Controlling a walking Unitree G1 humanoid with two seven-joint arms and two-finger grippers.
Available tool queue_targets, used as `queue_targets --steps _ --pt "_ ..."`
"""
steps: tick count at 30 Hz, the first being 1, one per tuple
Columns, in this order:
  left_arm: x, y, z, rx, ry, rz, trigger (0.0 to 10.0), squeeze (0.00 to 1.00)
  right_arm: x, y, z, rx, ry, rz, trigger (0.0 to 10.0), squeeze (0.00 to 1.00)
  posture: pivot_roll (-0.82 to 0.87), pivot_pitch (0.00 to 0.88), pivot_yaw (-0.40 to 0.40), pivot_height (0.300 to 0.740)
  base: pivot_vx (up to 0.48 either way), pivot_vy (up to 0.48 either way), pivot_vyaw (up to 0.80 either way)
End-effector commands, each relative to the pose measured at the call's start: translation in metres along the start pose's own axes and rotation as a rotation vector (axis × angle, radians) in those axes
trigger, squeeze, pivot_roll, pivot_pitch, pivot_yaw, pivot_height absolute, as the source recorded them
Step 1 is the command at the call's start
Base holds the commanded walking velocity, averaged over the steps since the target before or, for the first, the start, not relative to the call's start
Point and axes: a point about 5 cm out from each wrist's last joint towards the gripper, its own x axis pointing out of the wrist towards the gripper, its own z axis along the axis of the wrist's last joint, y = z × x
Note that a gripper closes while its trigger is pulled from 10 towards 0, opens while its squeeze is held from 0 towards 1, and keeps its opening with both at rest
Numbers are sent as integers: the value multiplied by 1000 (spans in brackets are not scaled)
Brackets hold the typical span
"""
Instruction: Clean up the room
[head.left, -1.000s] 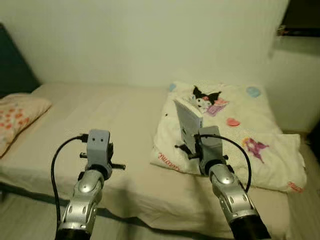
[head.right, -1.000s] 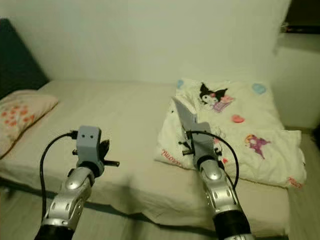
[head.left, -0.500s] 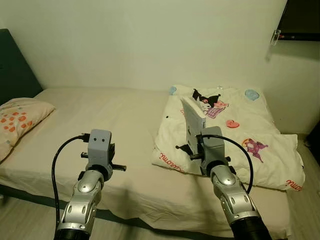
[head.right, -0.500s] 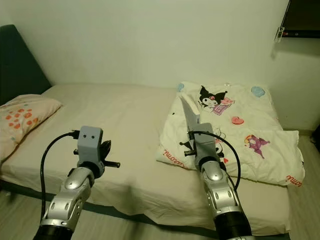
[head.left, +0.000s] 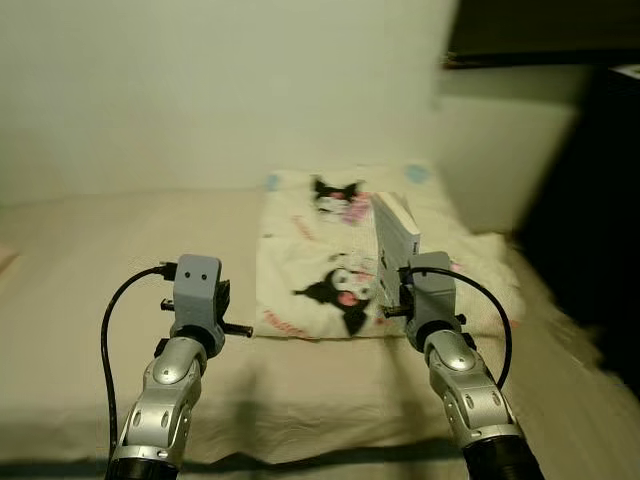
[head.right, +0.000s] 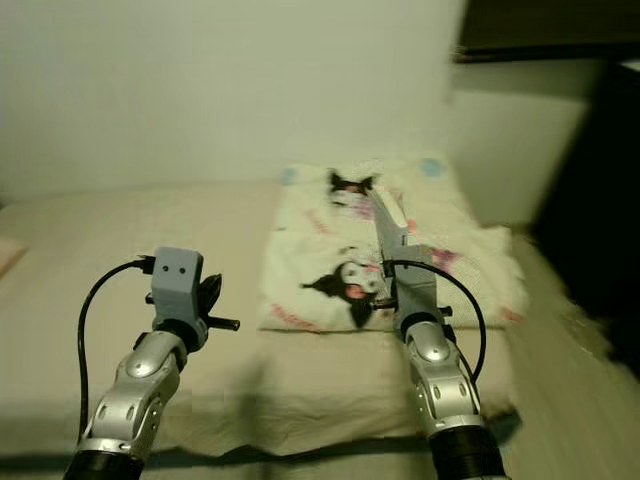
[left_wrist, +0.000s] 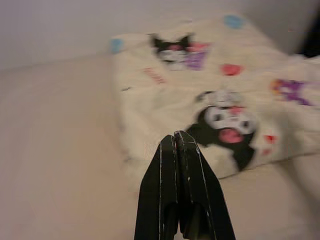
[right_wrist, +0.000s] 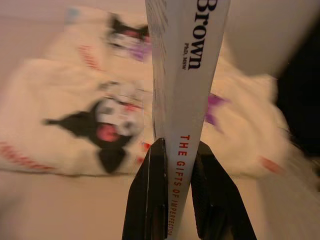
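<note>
— So, from the head views, what do you see?
— My right pincer (head.left: 398, 268) is raised over the bed (head.left: 90, 270), clamping a white book (head.left: 396, 232) upright by its lower end. Beyond it lies a folded cartoon blanket (head.left: 320, 270) on the mattress. My left pincer (head.left: 222, 303) is held up over the bare sheet.
— And the left wrist view?
— My two black fingers (left_wrist: 182, 195) are pressed together, clenched on nothing, with the blanket (left_wrist: 200, 85) ahead.
— The right wrist?
— The book's spine (right_wrist: 187, 90) stands between my fingers (right_wrist: 150, 200), one on each cover, red lettering running along it.
</note>
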Motion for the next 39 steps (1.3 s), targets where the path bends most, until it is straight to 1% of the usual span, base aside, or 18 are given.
queue_targets --steps 1,10,18,25,39 --pt "-4 4 -1 -1 -4 16 10000 0 0 4 6 9 -27 19 10000 0 -64 89 43 740 0 0 0" --pt "-6 8 0 -7 -19 36 10000 0 1 7 10 13 -41 38 10000 0 -56 87 37 740 0 0 0" --pt "-5 8 1 -1 -20 21 10000 0 2 8 11 14 -46 40 10000 0 -57 84 35 740 0 0 0" --pt "-4 6 0 3 -22 5 10000 0 2 6 11 15 -49 34 10000 0 -62 79 41 740 0 264 0" --pt "0 4 4 5 -34 -13 10000 0 1 6 11 14 -56 22 10000 0 -69 63 57 740 0 338 0"
